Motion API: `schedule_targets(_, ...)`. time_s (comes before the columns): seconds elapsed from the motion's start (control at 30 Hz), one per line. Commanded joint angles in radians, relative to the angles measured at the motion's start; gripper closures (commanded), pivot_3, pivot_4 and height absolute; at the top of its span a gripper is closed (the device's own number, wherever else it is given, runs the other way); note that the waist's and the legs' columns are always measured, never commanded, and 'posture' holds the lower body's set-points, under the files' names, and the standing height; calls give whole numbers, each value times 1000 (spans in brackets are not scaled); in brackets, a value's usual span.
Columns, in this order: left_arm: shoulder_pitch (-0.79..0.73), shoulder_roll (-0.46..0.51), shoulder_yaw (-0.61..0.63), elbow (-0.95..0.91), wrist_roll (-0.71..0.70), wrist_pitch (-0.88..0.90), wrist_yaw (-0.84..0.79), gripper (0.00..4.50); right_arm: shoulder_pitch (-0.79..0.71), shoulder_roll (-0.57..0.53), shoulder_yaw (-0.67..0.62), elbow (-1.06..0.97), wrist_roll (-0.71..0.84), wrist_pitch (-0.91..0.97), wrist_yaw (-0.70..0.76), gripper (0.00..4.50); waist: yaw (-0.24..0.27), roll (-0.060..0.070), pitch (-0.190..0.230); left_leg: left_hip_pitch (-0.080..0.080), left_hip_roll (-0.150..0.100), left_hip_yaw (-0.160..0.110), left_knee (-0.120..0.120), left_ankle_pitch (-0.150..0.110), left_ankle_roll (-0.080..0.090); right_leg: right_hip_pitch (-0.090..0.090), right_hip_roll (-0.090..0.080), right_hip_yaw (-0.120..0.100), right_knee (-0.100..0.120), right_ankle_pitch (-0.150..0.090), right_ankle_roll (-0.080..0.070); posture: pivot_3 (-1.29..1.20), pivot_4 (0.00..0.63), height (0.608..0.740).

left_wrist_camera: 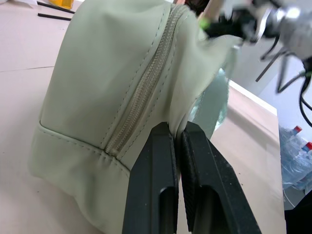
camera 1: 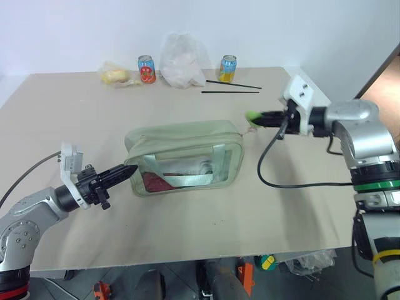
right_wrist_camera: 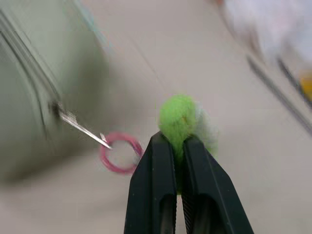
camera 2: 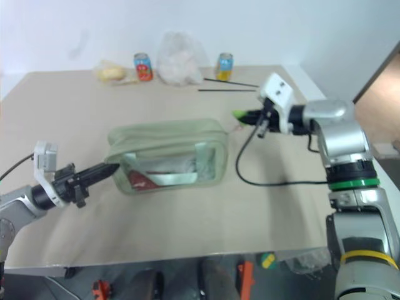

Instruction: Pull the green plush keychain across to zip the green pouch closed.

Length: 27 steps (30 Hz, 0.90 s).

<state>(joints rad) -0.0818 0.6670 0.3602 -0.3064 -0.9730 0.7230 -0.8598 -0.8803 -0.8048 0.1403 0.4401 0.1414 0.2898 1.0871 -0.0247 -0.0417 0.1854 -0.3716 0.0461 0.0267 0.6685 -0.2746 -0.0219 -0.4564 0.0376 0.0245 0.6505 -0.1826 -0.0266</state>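
Left eye view: the green pouch (camera 1: pixel 184 157) is seen lying near the middle of the tan surface (camera 1: pixel 75 119), its clear window turned toward the robot and its zipper run along the top. At the pouch's left end, the left claw (camera 1: pixel 127 170) is closed on a fold of the pouch fabric; in the left wrist view the two black fingers (left_wrist_camera: pixel 155 185) are pressed together with the pale green material pinched between them, just beside the end of the zipper (left_wrist_camera: pixel 141 95).

Off the pouch's right end, the right claw (camera 1: pixel 257 117) is clamped shut on the green plush keychain (camera 1: pixel 252 115), which is held just above the surface and slightly clear of the pouch's right corner. In the right wrist view the lime-green plush (right_wrist_camera: pixel 178 118) is gripped between the fingertips, and a pink ring (right_wrist_camera: pixel 120 152) is seen hanging beside it, joined by a thin metal pull (right_wrist_camera: pixel 80 125) to the pouch (the far part of that link is blurred).

Behind the pouch, along the far edge of the surface, a white plastic bag (camera 1: pixel 181 60) stands between two drink cans, one red and blue (camera 1: pixel 146 69) and one yellow and blue (camera 1: pixel 228 68). A yellowish item (camera 1: pixel 115 75) lies to the left of the red can. Two black sticks (camera 1: pixel 231 87) lie behind the pouch's right end.
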Motion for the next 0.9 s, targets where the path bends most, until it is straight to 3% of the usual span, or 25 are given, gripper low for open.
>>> schedule_targets(0.03, 27, 6, 30, -16, -15, 7, 13, 4500, 104, 6, -7, 47, -71, -37, -95, 4455, -3, 0, 0, 0, 0, 0, 0, 0, 0, 0, 0, 1, 0, 0, 0, 0, 150, 740)
schedule_targets(0.17, 34, 6, 40, -17, -35, 24, 47, 4500, 260, 140, 37, -105, -21, 31, -115, 4455, -4, -1, -1, 3, 2, 0, -1, 0, 0, 6, 4, 0, 0, 0, 0, 0, 150, 740)
schedule_targets(0.33, 18, 15, 26, -7, -21, 41, 95, 4500, 279, 214, 25, -239, 38, 146, -98, 4455, -10, 1, -2, 8, 4, 0, 0, 1, -1, 8, 7, 1, 2, 0, 0, 0, 150, 740)
schedule_targets(0.43, 14, 21, 17, -4, 8, 33, 117, 4500, 238, 208, -40, -240, 94, 205, -90, 3515, -11, 1, -2, 13, 5, -1, 0, 1, -1, 9, 8, 1, 2, 0, -1, 0, 150, 740)
schedule_targets(0.47, 12, 18, 22, 0, -3, 41, 123, 3737, 226, 201, -64, -249, 119, 220, -79, 3133, -11, 1, -2, 13, 5, -1, -1, 1, -1, 9, 8, 1, 2, -1, -3, 0, 150, 740)
schedule_targets(0.67, -19, 25, 82, -15, -77, 58, 147, 1740, 130, 134, -235, -224, 248, 310, -67, 1080, -13, 1, -2, 7, 4, 0, -3, 1, -1, 3, 8, 3, 2, 0, -1, 0, 150, 740)
schedule_targets(0.73, -37, 45, 101, -30, -45, 33, 166, 1069, 130, 89, -297, -254, 346, 414, -11, 459, -12, 1, -2, 3, 4, 0, -2, 1, 0, 0, 8, 2, 1, 0, -2, 0, 150, 740)
schedule_targets(0.8, -46, 76, 135, -30, -25, 25, 184, 398, 175, 35, -354, -318, 439, 495, 53, 438, -9, 1, -2, 2, 4, -1, -3, 0, 0, -1, 8, 2, 1, -1, -2, 0, 150, 740)
schedule_targets(0.9, 9, 137, 212, -11, -34, 38, 132, 398, 275, -39, -418, -376, 508, 541, 107, 438, -6, 1, -2, 1, 4, -1, -5, -1, 2, -2, 8, 2, -1, -2, -3, 0, 150, 740)
